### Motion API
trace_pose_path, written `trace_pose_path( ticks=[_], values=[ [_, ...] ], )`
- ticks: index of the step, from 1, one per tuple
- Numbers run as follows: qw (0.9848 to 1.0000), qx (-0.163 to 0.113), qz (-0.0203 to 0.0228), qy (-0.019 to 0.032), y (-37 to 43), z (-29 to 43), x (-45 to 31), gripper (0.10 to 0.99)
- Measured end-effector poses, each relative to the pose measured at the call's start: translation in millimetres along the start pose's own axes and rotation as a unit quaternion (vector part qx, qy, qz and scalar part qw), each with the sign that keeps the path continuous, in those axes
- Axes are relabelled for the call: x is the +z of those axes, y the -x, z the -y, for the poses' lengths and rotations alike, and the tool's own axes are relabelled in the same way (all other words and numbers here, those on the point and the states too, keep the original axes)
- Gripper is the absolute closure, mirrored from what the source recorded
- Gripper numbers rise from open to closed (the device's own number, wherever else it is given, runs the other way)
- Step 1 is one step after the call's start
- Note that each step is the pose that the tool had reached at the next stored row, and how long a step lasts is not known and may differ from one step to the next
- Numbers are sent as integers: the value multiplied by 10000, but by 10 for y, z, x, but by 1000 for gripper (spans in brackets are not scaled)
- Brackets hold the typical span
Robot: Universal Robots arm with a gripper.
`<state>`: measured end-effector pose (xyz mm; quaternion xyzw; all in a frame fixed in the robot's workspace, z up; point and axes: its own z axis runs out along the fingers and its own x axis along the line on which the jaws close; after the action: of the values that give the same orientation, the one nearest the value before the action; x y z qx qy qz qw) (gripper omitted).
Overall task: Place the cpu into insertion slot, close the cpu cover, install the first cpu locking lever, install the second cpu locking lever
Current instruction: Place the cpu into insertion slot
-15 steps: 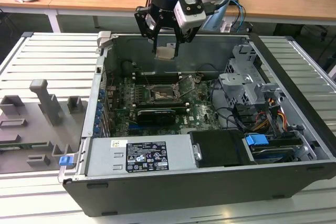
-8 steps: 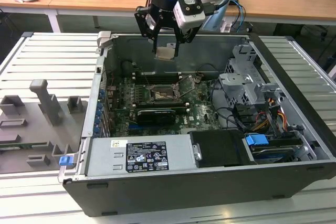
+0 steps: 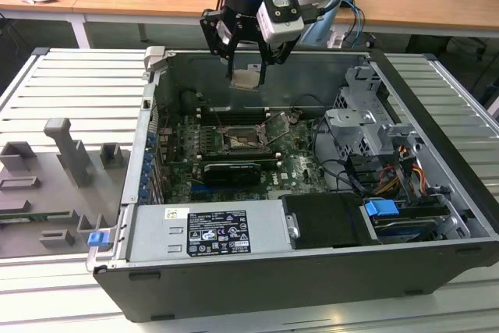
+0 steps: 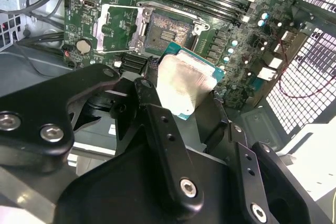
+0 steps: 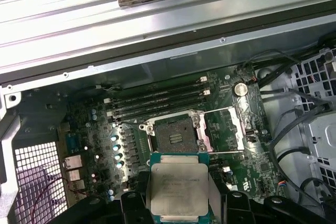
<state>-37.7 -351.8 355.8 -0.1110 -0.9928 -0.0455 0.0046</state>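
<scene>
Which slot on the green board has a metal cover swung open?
The square insertion slot, its cpu cover swung open beside it; the long narrow memory slots have none.

Print on the power supply label (image 3: 218, 233) and on the cpu (image 5: 176, 187) face is too fine to read; nothing legible.

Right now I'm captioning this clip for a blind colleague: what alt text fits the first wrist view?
The gripper holds the cpu, pale metal face toward the camera, over the green motherboard of an open computer case. The insertion slot lies empty, its cpu cover swung open beside it.
</scene>
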Motion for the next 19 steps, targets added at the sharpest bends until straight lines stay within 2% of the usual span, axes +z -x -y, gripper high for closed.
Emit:
trace_pose_path(
  ticks=[19],
  values=[
    [9995, 305, 27, 6, 0, 0, 6, 557]
  ],
)
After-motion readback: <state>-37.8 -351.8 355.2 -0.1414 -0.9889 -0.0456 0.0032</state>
